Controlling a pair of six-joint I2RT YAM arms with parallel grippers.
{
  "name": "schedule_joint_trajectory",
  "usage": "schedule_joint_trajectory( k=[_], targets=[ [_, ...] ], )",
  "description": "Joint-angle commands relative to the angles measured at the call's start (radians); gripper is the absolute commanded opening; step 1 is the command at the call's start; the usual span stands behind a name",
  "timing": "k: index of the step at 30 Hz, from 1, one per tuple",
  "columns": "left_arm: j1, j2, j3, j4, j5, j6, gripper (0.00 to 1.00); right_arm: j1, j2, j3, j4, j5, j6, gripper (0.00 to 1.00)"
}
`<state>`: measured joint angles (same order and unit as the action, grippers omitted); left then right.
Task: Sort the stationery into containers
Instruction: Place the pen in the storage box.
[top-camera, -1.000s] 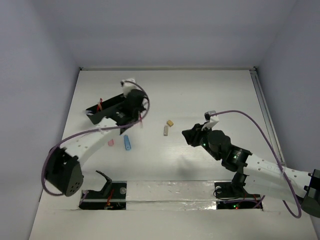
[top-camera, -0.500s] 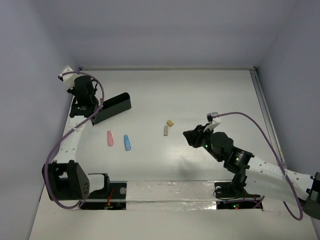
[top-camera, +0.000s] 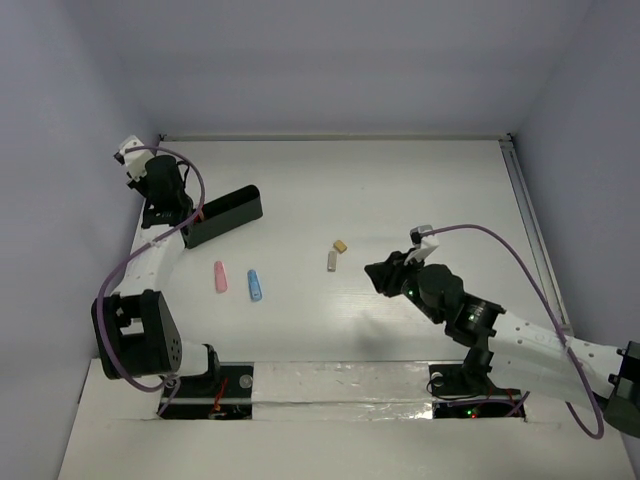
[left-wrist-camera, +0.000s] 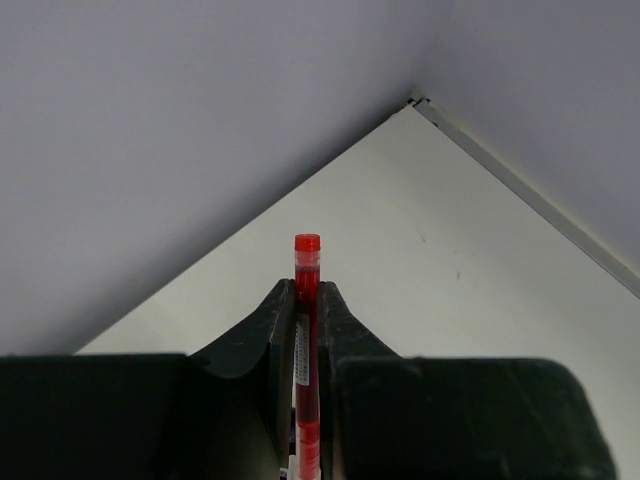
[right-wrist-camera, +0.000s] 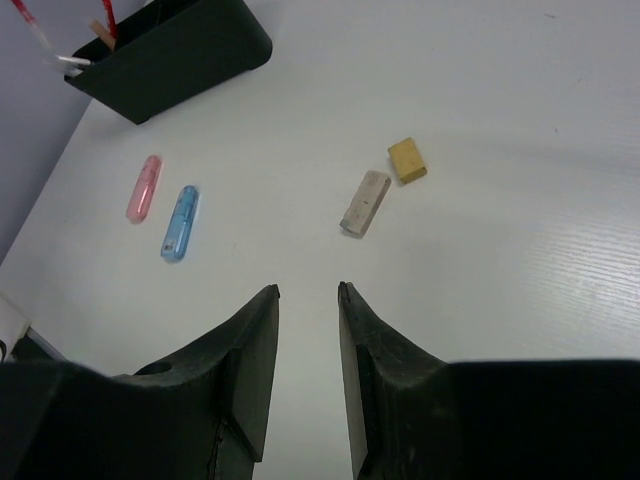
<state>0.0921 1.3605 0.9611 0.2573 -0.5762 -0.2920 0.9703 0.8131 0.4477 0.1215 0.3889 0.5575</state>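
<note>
My left gripper is at the far left, by the left end of the long black box. In the left wrist view it is shut on a thin red pen, whose tip sticks out past the fingertips. My right gripper is open and empty above the table. Ahead of it lie a beige block, a yellow block, a blue capsule and a pink capsule. The black box lies beyond them, with red pen ends showing at its left end.
The table's left wall runs close beside the left arm. A metal rail lines the right edge. The capsules and blocks lie mid-table, between the two arms.
My left arm has swung from over the black box to its far-left end, uncovering the box and the pink capsule. The right arm has barely moved.
</note>
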Motion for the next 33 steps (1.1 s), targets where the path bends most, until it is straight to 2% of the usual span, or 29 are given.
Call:
schedule_joint_trajectory(
  k=[1, 11, 33],
  targets=[
    [0.003, 0.046, 0.008, 0.100, -0.054, 0.063, 0.00, 0.008, 0.009, 0.006, 0.064, -0.007, -0.018, 0.36],
    [0.003, 0.124, 0.005, 0.175, -0.067, 0.080, 0.00, 0.008, 0.034, 0.005, 0.101, -0.010, -0.024, 0.36],
    [-0.017, 0.166, -0.047, 0.287, -0.122, 0.105, 0.00, 0.008, 0.063, 0.009, 0.124, -0.021, -0.030, 0.35]
  ],
)
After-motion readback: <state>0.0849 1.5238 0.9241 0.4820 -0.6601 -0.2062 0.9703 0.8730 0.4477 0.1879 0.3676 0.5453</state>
